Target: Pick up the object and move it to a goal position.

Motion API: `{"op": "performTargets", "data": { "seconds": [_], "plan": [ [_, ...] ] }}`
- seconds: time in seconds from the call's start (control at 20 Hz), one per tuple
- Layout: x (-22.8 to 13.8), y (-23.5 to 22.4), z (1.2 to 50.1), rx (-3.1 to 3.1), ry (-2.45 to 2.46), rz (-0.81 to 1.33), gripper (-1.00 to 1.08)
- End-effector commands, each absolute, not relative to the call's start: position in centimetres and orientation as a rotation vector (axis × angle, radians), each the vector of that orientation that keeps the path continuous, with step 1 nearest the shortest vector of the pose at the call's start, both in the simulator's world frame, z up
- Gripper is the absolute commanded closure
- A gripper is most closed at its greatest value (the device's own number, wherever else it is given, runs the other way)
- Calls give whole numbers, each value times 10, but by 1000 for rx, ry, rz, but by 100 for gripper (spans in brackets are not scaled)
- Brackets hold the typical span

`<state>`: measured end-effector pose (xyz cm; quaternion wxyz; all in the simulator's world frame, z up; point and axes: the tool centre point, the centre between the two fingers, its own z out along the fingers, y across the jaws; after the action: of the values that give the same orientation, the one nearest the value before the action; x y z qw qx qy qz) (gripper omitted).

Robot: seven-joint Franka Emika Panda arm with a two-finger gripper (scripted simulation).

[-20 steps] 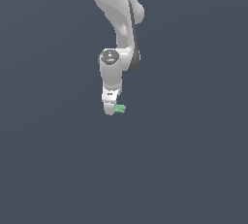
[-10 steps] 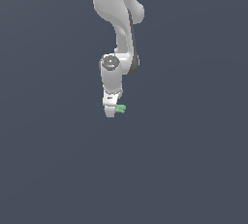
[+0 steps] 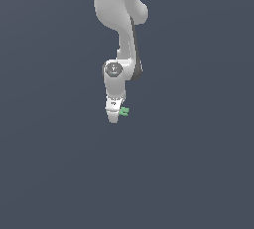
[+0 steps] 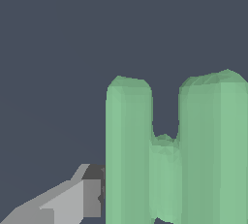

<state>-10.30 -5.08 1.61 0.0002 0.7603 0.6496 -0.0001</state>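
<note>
Though nothing else stood out against the plain dark grey backdrop, the white Panda arm (image 3: 119, 20) hung down from above with its gripper (image 3: 114, 116) pointing downward, and the object (image 3: 124, 111), a small light-green piece, poked out beside the gripper on the exterior view's right. From the wrist view the object (image 4: 174, 160) looked like two upright green prongs joined by a lower bridge, with one grey finger (image 4: 72, 199) at the side of a prong. The other finger was hidden behind the piece, so I judged, rather than saw, that the fingers were not yet clamped on it. It seemed to be still resting where it had been, not carried by the gripper. To my mind the pick-up was not yet done and the gripper was still coming down to the piece; no goal marker showed anywhere, so I could not tell how much travel was left
</note>
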Motion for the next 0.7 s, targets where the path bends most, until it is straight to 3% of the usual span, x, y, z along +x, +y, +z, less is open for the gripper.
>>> {"op": "performTargets", "data": {
  "seconds": [0.0, 0.65],
  "plan": [
    [-103, -51, 15, 2389, 2040, -1, 108],
    [-103, -52, 22, 2387, 2040, 1, 108]
  ]
}}
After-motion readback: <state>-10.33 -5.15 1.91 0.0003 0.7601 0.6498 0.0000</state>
